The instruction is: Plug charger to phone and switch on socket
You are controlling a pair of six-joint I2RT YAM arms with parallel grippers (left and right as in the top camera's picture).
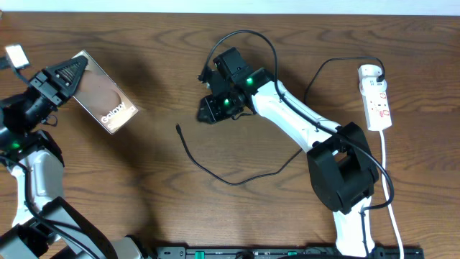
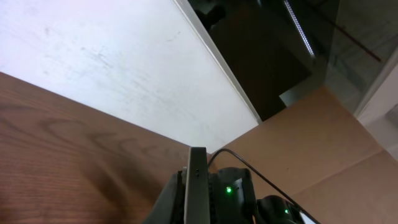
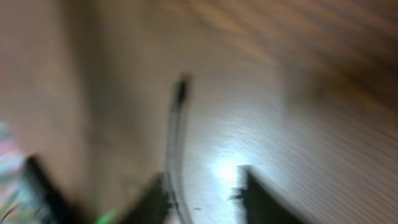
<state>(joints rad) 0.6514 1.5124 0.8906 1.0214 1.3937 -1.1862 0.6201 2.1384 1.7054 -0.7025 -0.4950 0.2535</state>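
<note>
Lying on the brown table (image 1: 144, 216), the charger (image 1: 231, 183) makes a long loop of thin black wire near the middle. Nothing holds it. Its small plug tip (image 1: 177, 129) rests flat on the wood, a bit to the left of the middle.

Just past the tip and a little to the right hangs the right gripper (image 1: 206, 110). Its wrist picture is blurry. It does show the two dark fingers apart with bare wood between them, and the wire runs beside one finger. So the jaws are open and grip nothing.

Farther off, near the far left corner, the left gripper (image 1: 68, 75) has its jaws closed on the phone (image 1: 108, 101). The phone is tilted, with its shiny brown face and the word "Galaxy" turned up.

Near the far right corner lies the socket (image 1: 377, 101). A white adapter (image 1: 370, 72) sits at its far end. The socket's white cord (image 1: 388, 165) runs back toward the near edge.
</note>
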